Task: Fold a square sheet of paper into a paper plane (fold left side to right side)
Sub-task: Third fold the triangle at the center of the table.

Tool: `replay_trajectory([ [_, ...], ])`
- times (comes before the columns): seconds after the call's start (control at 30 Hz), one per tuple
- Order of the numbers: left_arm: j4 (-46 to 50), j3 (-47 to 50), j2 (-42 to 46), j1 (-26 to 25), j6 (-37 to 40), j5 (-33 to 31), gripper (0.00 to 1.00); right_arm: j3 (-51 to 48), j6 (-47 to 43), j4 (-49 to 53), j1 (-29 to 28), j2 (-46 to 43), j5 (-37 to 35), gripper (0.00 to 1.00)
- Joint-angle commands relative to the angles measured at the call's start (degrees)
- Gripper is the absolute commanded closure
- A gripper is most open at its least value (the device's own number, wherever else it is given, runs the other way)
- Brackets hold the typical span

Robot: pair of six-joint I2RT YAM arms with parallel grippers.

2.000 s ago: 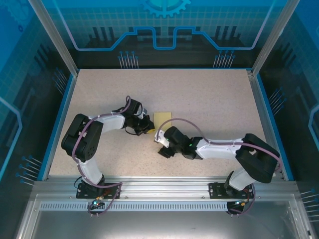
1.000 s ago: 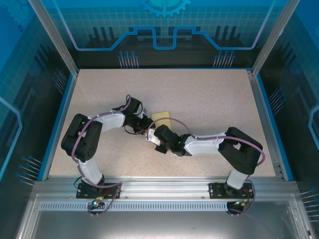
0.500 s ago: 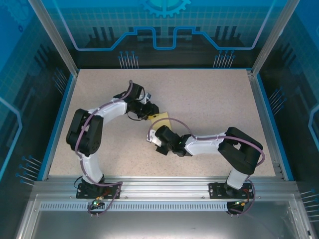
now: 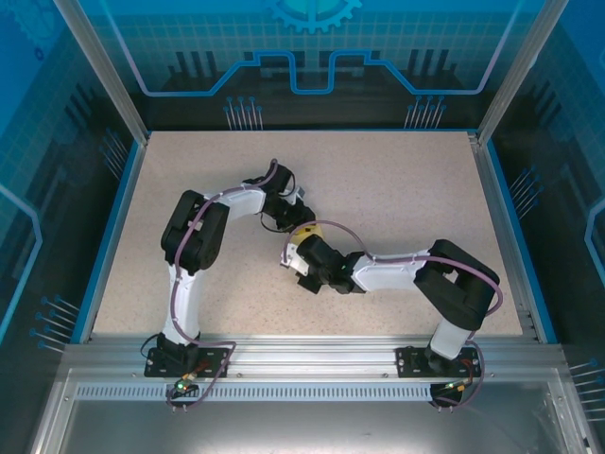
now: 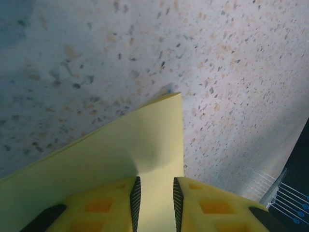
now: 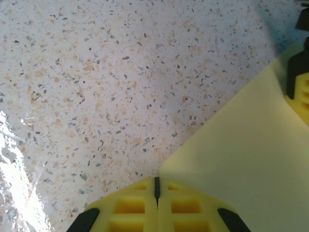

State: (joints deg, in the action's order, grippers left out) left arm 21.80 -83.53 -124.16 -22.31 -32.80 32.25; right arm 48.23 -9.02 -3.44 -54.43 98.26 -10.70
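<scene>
Mid-table, only the right gripper clamps the square sheet of paper; its free corner points away from the left gripper; long axis unclear.

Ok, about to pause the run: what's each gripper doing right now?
Left gripper: partly open over the paper, not pinching it.
Right gripper: closed on the paper's corner.
</scene>
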Motion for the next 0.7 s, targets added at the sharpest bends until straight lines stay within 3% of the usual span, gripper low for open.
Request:
replay_trajectory([
  [0.0, 1.3, -1.2, -0.5, -0.5, 1.5, 1.6, 0.71, 1.9, 0.9, 1.4, 0.9, 0.6, 2.7, 1.0],
  [0.43, 4.2, -2.0, 1.4, -1.5, 5.0, 2.3, 0.69, 1.9, 1.6, 2.1, 2.3, 0.8, 4.7, 1.0],
  [0.67, 5.9, -2.7, -2.4, -1.6, 6.8, 0.2, 0.75, 4.9, 3.0, 5.0, 4.9, 0.0, 12.3, 1.0],
])
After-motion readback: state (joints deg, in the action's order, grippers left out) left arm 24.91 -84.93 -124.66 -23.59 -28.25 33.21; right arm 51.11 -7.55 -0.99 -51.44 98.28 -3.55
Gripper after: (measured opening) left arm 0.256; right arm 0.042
